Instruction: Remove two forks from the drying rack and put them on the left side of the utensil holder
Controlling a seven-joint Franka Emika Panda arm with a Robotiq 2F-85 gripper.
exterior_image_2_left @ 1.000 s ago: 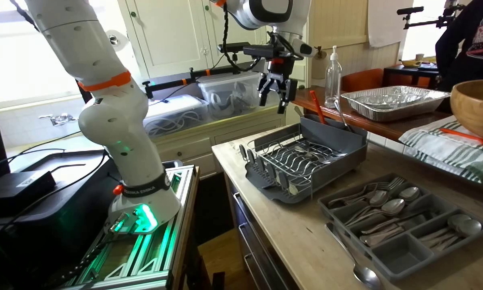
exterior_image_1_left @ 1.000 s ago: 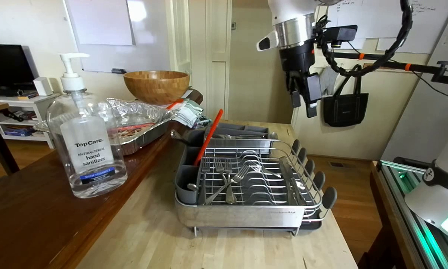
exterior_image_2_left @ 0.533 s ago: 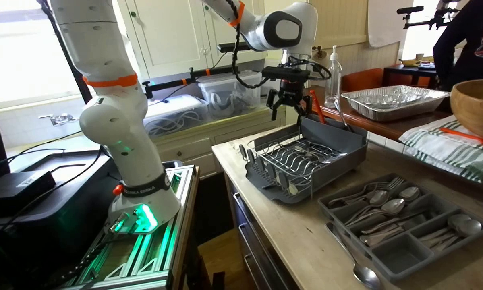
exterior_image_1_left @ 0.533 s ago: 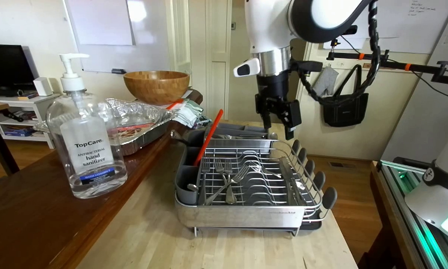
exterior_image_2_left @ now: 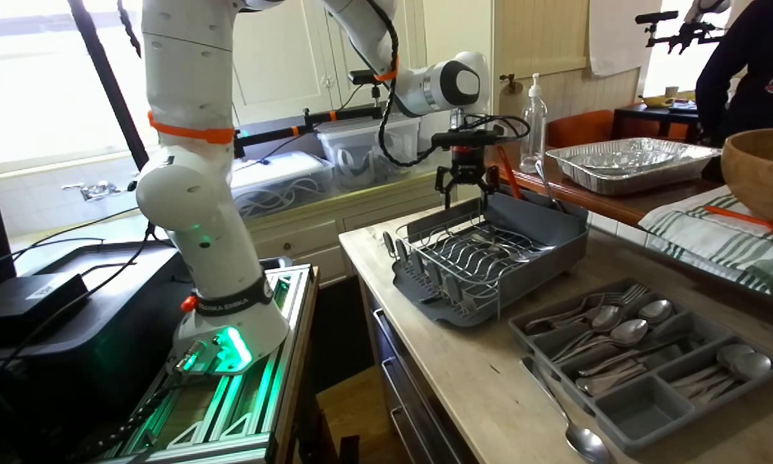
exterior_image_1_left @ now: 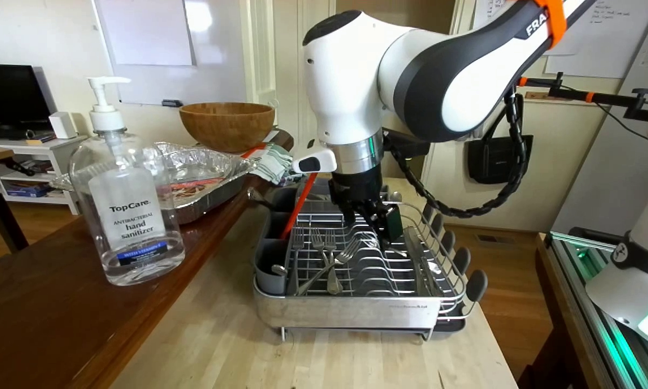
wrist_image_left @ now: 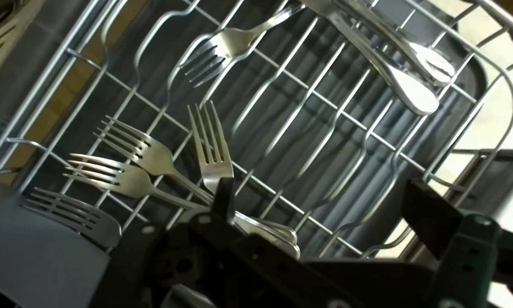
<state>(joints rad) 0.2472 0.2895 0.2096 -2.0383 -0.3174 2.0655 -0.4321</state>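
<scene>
drying rack (exterior_image_1_left: 351, 313): silver, grey | forks (wrist_image_left: 132, 179) inside rack: silvery | utensil holder (exterior_image_1_left: 272, 265) at rack's edge: grey | handle (exterior_image_1_left: 298, 208) at rack's edge: orange-red | jaws above rack: black | worktop (exterior_image_1_left: 215, 335) under rack: pale tan | towel (exterior_image_2_left: 715, 241) outside rack: white, green-striped | bowl (exterior_image_1_left: 226, 127) outside rack: patchwork brown

Your gripper (exterior_image_2_left: 467, 200) hung above the drying rack (exterior_image_1_left: 351, 313), which stood on the counter (exterior_image_1_left: 194, 351). In an exterior view you had the utensil holder (exterior_image_1_left: 272, 280) along the rack's left edge; farther left, up on the ledge (exterior_image_1_left: 42, 302), came the sanitizer bottle (exterior_image_1_left: 132, 227), with the pan (exterior_image_1_left: 210, 200) behind it and the bowl (exterior_image_1_left: 226, 129) behind that. Inside your rack lay five forks (wrist_image_left: 130, 179): four bunched on the holder's side, one between those and a knife (wrist_image_left: 404, 87). In an exterior view the cutlery tray (exterior_image_2_left: 641, 412) sat before the rack, a spoon (exterior_image_2_left: 585, 439) just left of it.
</scene>
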